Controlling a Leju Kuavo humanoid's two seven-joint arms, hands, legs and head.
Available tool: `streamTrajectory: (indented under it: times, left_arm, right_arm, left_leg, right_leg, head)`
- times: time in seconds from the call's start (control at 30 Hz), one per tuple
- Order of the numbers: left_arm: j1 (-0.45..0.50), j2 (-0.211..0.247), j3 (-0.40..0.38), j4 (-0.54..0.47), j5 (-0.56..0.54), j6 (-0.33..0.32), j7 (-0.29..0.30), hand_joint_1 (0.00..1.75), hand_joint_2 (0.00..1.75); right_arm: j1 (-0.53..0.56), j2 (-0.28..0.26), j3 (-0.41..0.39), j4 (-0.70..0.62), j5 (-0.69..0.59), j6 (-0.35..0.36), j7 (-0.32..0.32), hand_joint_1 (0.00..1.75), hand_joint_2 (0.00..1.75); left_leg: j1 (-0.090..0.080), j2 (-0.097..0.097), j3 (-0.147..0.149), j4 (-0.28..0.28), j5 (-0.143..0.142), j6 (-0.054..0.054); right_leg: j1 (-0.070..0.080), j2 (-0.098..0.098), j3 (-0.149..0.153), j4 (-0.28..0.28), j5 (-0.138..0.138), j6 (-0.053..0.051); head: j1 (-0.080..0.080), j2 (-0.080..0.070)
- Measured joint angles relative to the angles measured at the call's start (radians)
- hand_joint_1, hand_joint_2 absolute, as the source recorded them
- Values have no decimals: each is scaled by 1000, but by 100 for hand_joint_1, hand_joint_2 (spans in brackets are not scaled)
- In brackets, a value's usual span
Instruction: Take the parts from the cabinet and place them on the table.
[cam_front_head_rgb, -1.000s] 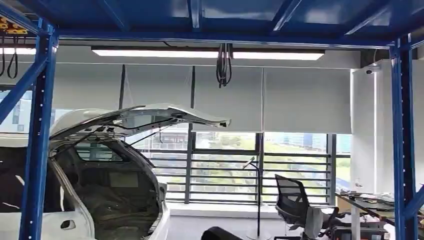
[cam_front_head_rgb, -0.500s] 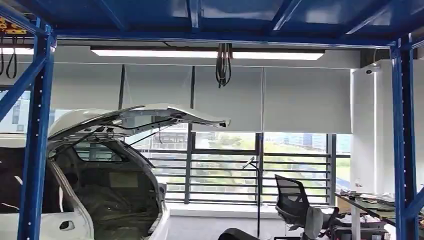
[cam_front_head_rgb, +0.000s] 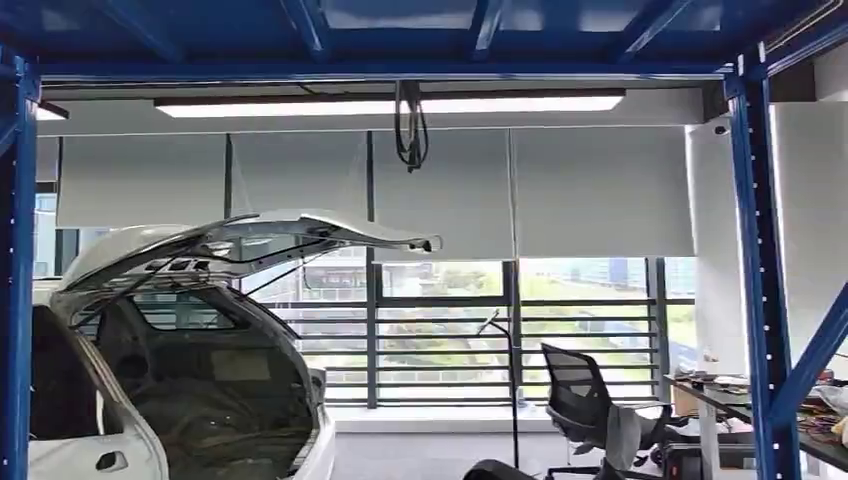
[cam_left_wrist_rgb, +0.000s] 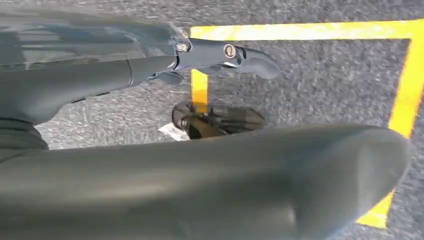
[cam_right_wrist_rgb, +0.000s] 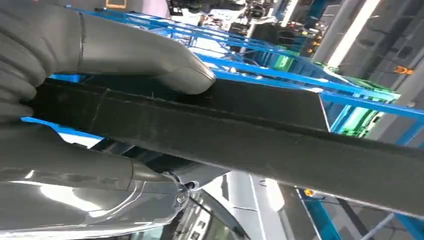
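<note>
Between thumb and fingers the right hand (cam_right_wrist_rgb: 75, 100) grasped a dark part (cam_right_wrist_rgb: 260, 135), not yet tabled; the left hand (cam_left_wrist_rgb: 200, 125) hung released.

Grey robot hand (cam_right_wrist_rgb: 90, 100) — ribbed cover

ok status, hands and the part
Right hand grips long black felt-covered part. Left hand open, hanging over grey floor. Table not reached; nothing blocking seen.

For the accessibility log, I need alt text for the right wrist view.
The right hand grips a long black part, the thick grey thumb pressed on its upper face and fingers beneath, the part running across the frame. Behind it are blue racking beams and a strip light.
</note>
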Motion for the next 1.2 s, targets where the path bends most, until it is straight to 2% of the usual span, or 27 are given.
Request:
streamTrajectory:
  times: [0.03, 0.1, 0.13, 0.17, 0.2, 0.27, 0.33, 0.37, 0.43, 0.47, 0.5, 0.53, 0.57, 0.63, 0.7, 0.77, 0.8, 0.83, 0.87, 0.93, 0.97, 1.0, 1.03, 1.07, 1.13, 1.17, 1.2]
  left_arm:
    - [2, 3, 0, 0, 0, 2, 1, 0, 175]
    - [1, 7, 0, 0, 0, 2, 5, 0, 175]
    - [1, 10, 0, 0, 0, 2, 6, 0, 175]
    - [0, 11, 0, 0, 0, 2, 7, 0, 175]
    - [-2, 12, 0, 0, 0, 1, 8, 0, 175]
    - [2, 13, 0, 0, -1, 1, 10, 0, 175]
    - [5, 14, 0, 0, -2, 1, 12, 0, 175]
    - [4, 16, 0, 0, -1, 2, 14, 0, 175]
    - [2, 18, 0, 0, -3, 1, 19, 0, 175]
    - [2, 18, 0, 0, -3, 0, 19, 0, 175]
    - [3, 18, 0, 0, -3, 0, 19, 0, 175]
    - [5, 18, 0, 0, -3, -2, 20, 0, 175]
    - [5, 18, 0, 0, -3, -2, 23, 0, 175]
    - [5, 18, 0, 0, -3, -2, 24, 0, 175]
    - [5, 18, 0, 0, -3, -3, 26, 0, 175]
    - [8, 18, 0, 0, -9, -3, 28, 0, 175]
    - [7, 18, 0, 0, -9, -3, 28, 0, 175]
    - [5, 18, 0, 0, -10, -3, 28, 0, 175]
    - [5, 18, 0, 0, -10, -3, 27, 0, 175]
    - [6, 18, 0, 0, -12, -3, 28, 0, 175]
    - [8, 19, 0, 0, -12, -3, 28, 0, 175]
    - [10, 19, 0, 0, -12, -3, 28, 0, 175]
    - [10, 19, 0, 0, -13, -3, 28, 0, 175]
    - [10, 19, 0, 0, -16, -3, 28, 0, 175]
    - [8, 21, 0, 0, -18, -3, 26, 0, 175]
    - [8, 21, 0, 0, -19, -3, 26, 0, 175]
    - [5, 21, 0, 0, -19, -3, 25, 0, 175]
  right_arm:
    - [3, -2, 0, 0, 0, 0, 0, 175, 175]
    - [4, -4, 0, 0, -2, 4, -1, 175, 175]
    - [4, -4, 0, 0, -2, 6, -2, 175, 175]
    - [2, -6, 0, 0, -2, 6, -2, 175, 175]
    - [2, -7, 0, 0, -3, 7, -3, 175, 175]
    - [3, -11, 0, 0, -3, 8, -3, 175, 175]
    - [2, -13, 0, 0, -4, 9, -4, 175, 175]
    - [-1, -15, -1, 0, -5, 9, -5, 175, 175]
    - [0, -20, -2, 0, -5, 9, -5, 175, 175]
    - [2, -23, -2, 0, -5, 9, -5, 175, 175]
    - [3, -26, -2, 1, -4, 9, -5, 175, 175]
    - [3, -27, -2, 2, -4, 9, -5, 175, 175]
    - [3, -29, -2, 1, -4, 9, -5, 175, 175]
    - [2, -31, -2, 0, -4, 9, -6, 175, 175]
    - [0, -31, -2, 0, -4, 9, -7, 175, 175]
    - [0, -33, -3, 0, -4, 9, -8, 175, 175]
    - [-1, -33, -5, 0, -4, 9, -8, 175, 175]
    - [-1, -33, -7, -2, -4, 9, -8, 175, 175]
    - [-3, -33, -6, -2, -5, 9, -9, 175, 175]
    - [-5, -33, -6, -2, -5, 9, -10, 175, 175]
    - [-4, -33, -7, 0, -5, 9, -10, 175, 175]
    - [-2, -33, -6, 0, -5, 9, -10, 175, 175]
    - [0, -33, -6, 0, -5, 9, -10, 175, 175]
    - [0, -33, -6, 0, -5, 9, -10, 175, 175]
    - [-1, -33, -6, 0, -6, 9, -10, 175, 175]
    - [-1, -33, -6, 0, -6, 9, -10, 175, 175]
    - [-1, -33, -7, 0, -6, 9, -10, 175, 175]
  left_leg:
    - [-1, 0, 9, -32, 33, 3]
    - [-2, 0, 75, -189, 133, 12]
    - [-4, 0, 108, -269, 170, 17]
    - [-10, 0, 119, -280, 159, 20]
    - [-10, 0, 126, -299, 145, 23]
    - [-15, -2, 121, -296, 143, 27]
    - [-6, -1, 129, -307, 147, 35]
    - [-5, 0, 130, -308, 146, 40]
    - [-7, 0, 132, -307, 144, 45]
    - [-7, 0, 133, -307, 142, 47]
    - [-7, 0, 135, -307, 141, 48]
    - [-7, 0, 138, -307, 139, 49]
    - [-7, -1, 141, -307, 137, 48]
    - [-7, -4, 150, -307, 132, 43]
    - [-9, -4, 146, -306, 131, 36]
    - [-7, -2, 146, -311, 132, 25]
    - [-7, -2, 150, -315, 133, 17]
    - [-3, -1, 150, -309, 121, 15]
    - [-7, -1, 142, -286, 102, 14]
    - [-7, -1, 75, -143, 27, 11]
    - [-7, -1, 40, -73, 0, 8]
    - [-7, -1, 17, -26, -7, 6]
    - [-7, 0, 17, -29, 8, 5]
    - [-5, 0, 36, -75, 44, 4]
    - [-1, 1, 114, -243, 135, 3]
    - [0, 2, 137, -286, 134, 3]
    - [-1, 0, 139, -301, 131, 10]
  right_leg:
    - [1, 2, 4, 0, -3, -1]
    - [1, 5, 18, 0, -12, 3]
    - [1, 5, 25, 0, -18, 7]
    - [8, 6, 25, 4, -23, 14]
    - [6, 6, 20, 6, -23, 18]
    - [3, 5, 20, 0, -22, 27]
    - [2, 3, 22, 11, -37, 39]
    - [2, 2, 4, 49, -61, 43]
    - [-2, 1, -74, 204, -131, 50]
    - [-2, 1, -114, 275, -150, 52]
    - [-2, 1, -135, 305, -146, 54]
    - [-2, 1, -134, 289, -120, 53]
    - [-2, 1, -111, 226, -73, 52]
    - [1, 1, -36, 47, 25, 39]
    - [10, 1, -21, 6, 17, 27]
    - [13, 4, -24, 9, 14, 20]
    - [13, 4, -22, 2, 18, 13]
    - [2, 0, -12, -12, 25, 5]
    - [5, -1, -8, -19, 26, 0]
    - [6, -4, -7, -19, 26, -5]
    - [7, -4, -7, -19, 25, -6]
    - [7, -3, -7, -18, 25, -6]
    - [7, -3, -6, -18, 24, -6]
    - [6, -2, -5, -17, 23, -5]
    - [5, 1, -2, -9, 16, 3]
    - [7, 1, -5, -4, 11, 9]
    - [15, 3, -11, 10, 6, 15]
  head:
    - [0, 0]
    - [0, 0]
    - [0, 0]
    - [0, 0]
    - [0, 0]
    - [0, 0]
    - [0, 0]
    - [0, 0]
    - [0, 0]
    - [0, 0]
    - [0, 0]
    - [0, 0]
    - [0, 0]
    - [0, 0]
    - [0, 0]
    - [0, 0]
    - [0, 0]
    - [0, 0]
    - [0, 0]
    - [0, 0]
    - [0, 0]
    - [0, 0]
    - [0, 0]
    - [0, 0]
    - [0, 0]
    - [0, 0]
    - [0, 0]
